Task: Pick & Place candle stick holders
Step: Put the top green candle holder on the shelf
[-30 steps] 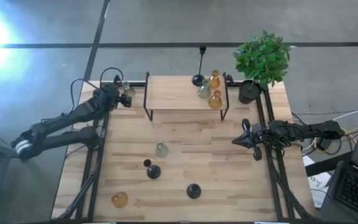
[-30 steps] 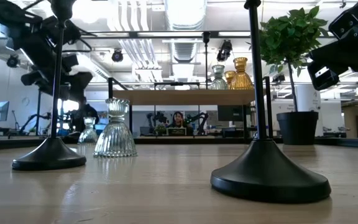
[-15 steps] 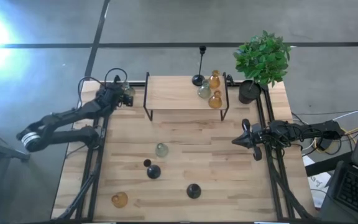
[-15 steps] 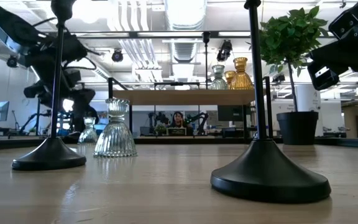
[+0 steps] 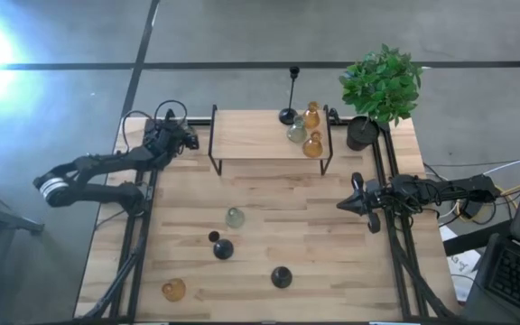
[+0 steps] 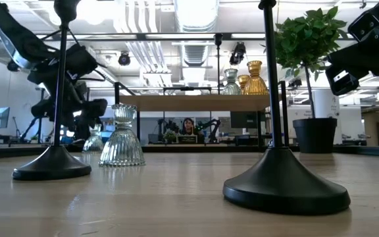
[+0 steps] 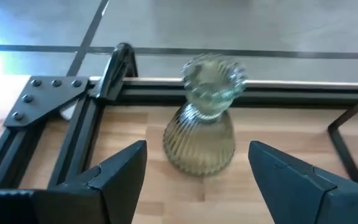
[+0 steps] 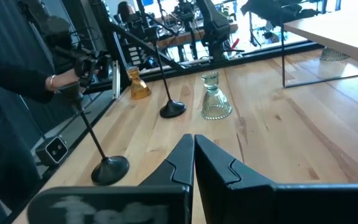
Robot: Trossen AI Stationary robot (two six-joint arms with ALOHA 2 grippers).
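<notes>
Wooden counter [image 5: 332, 271] corner: our left tool [image 7: 194, 180] stands wide open around, not gripping, a clear-grey holder [image 7: 202, 121] beside the shelf [image 5: 269, 135]. Next we close on it. Right tool [image 8: 193, 158] waits shut.

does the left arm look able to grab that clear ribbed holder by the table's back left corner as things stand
Probably yes. The left gripper is open, and the clear ribbed holder stands upright just ahead of its fingers, on bare wood with nothing between. The black frame rail and the shelf leg flank it, seemingly with room to spare.
</notes>
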